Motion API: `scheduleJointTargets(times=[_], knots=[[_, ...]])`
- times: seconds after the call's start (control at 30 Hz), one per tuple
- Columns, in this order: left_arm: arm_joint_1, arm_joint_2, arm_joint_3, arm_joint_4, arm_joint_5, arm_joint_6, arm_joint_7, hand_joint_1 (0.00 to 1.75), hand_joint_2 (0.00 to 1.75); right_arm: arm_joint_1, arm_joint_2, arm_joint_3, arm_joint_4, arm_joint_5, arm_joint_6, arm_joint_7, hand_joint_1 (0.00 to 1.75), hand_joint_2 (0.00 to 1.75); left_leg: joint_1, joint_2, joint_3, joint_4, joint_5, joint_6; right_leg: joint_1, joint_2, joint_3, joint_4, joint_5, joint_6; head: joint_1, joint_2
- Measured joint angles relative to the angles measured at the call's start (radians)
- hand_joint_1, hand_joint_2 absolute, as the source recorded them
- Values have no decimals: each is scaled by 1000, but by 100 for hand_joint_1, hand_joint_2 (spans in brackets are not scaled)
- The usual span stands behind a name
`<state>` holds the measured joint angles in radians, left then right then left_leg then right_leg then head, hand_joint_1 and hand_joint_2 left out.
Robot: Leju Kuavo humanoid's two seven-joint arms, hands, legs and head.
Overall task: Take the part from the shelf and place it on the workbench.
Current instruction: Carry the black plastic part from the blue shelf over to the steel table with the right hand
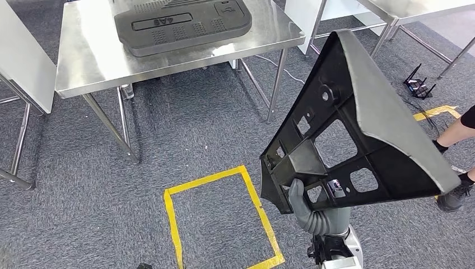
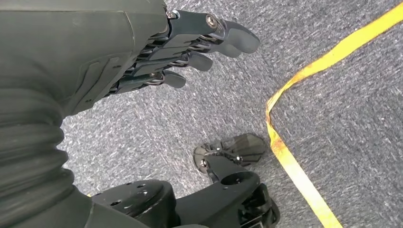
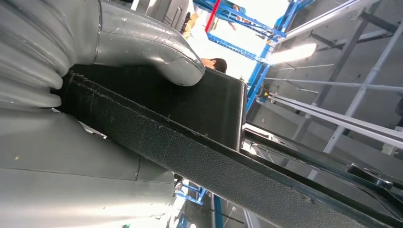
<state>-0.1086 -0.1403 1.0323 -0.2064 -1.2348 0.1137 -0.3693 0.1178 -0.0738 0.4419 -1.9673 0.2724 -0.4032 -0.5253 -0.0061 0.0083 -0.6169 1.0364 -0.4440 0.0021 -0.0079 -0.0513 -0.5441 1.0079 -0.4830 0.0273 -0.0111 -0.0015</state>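
Observation:
A large black triangular plastic part (image 1: pixel 347 134) with ribs and cut-outs is held up in front of me by my right hand (image 1: pixel 305 207), which grips its lower edge. In the right wrist view the grey thumb (image 3: pixel 157 47) presses on the part's smooth black face. My left hand (image 2: pixel 185 52) hangs over the grey carpet, fingers loosely apart and holding nothing. The steel workbench (image 1: pixel 89 61) stands ahead at the upper left, with another dark grey moulded panel (image 1: pixel 179 25) lying on it.
A yellow tape rectangle (image 1: pixel 218 218) marks the carpet just ahead of me. A second steel table (image 1: pixel 392 11) stands at the upper right. A person's leg and shoe (image 1: pixel 456 190) are at the right edge. A white panel (image 1: pixel 22 56) stands at the left.

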Motion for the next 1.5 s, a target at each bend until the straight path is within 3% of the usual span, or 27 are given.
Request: scheduleJointTargets(times=[0.77, 1.5], knots=[[0, 0, 0, 0, 4, 14, -19, 0, 175, 0, 10, -13, 2, 11, -34, 77, 175, 175, 1, 0, 0, 0, 3, 5, 1, 0, 0, 0, 2, 3, 0, 0], [3, 1, 0, 0, 2, 18, 19, 0, 175, 0, 10, -14, 3, -14, -33, 95, 175, 175, 1, 0, 0, 0, 3, 5, 1, 0, 0, 0, 2, 3, 0, 0]])
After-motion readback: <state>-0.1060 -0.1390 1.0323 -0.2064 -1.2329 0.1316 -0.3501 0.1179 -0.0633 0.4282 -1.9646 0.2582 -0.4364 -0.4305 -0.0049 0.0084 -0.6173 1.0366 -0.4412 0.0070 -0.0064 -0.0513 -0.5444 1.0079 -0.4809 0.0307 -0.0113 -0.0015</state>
